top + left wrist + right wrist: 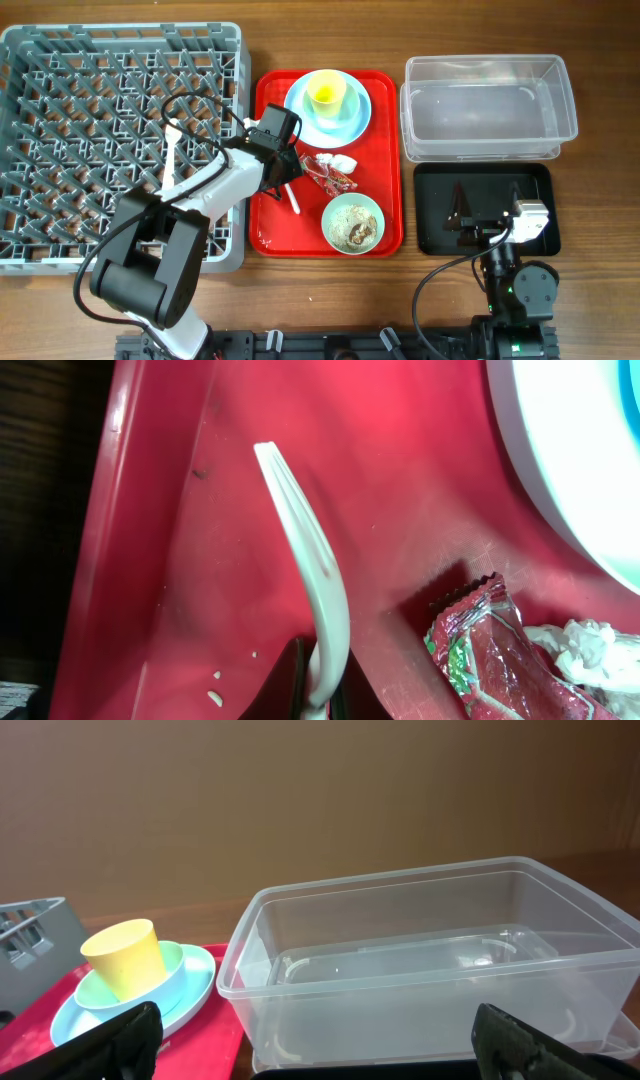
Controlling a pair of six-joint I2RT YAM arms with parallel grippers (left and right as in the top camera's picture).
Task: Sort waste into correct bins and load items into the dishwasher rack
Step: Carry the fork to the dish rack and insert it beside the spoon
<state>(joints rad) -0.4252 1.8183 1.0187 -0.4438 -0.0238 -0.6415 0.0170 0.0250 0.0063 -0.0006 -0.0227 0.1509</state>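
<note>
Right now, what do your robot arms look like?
Left arm: chunky black joints, a white middle section, a looping black cable. Right arm: black, with a white block near its tool and a black cable. Tool fingers are black.

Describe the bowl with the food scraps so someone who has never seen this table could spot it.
Find the red tray in the middle of the table, between the grey dishwasher rack and the clear tub. The pale mint bowl sits alone at the tray's near right corner. Unlike the other bowl, nested on the blue plate under a yellow cup, it holds beige crumbs.
</note>
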